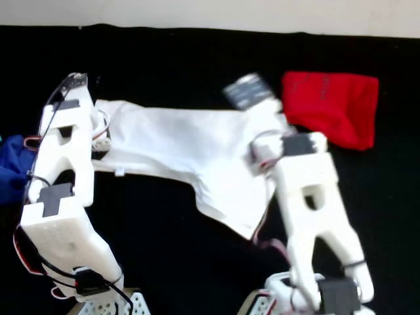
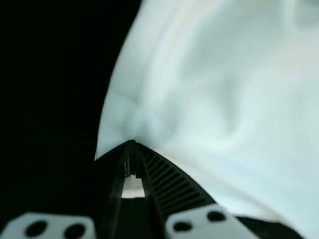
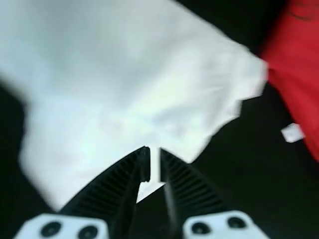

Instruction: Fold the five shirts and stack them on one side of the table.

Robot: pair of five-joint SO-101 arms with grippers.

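1. The white shirt [image 1: 190, 147] lies spread across the middle of the table [image 1: 164, 59], with a folded red shirt [image 1: 335, 105] just beside its far right corner.
2. The left gripper [image 2: 130, 145] is pinched tight on the white shirt's edge.
3. The right gripper [image 3: 153, 158] is still closing above the other end, though it's a bit blurry.

The white shirt [image 1: 190, 147] is soft, matt cloth, fine in its weave and rumpled into shallow creases. The red shirt [image 1: 331, 105] is matt cloth as well, and so is the blue cloth [image 1: 12, 167] at the edge. The worktop [image 1: 164, 59] is a dull, flat black with no shine; whether it is fabric or board I cannot tell. The left arm [image 1: 62, 170] and the right arm [image 1: 315, 197] wear smooth white plastic shells with a faint sheen. The fingers [image 2: 164, 179] of the left gripper [image 2: 130, 144] and the fingers [image 3: 117, 181] of the right gripper [image 3: 152, 152] are matt black plastic, ribbed along their faces.
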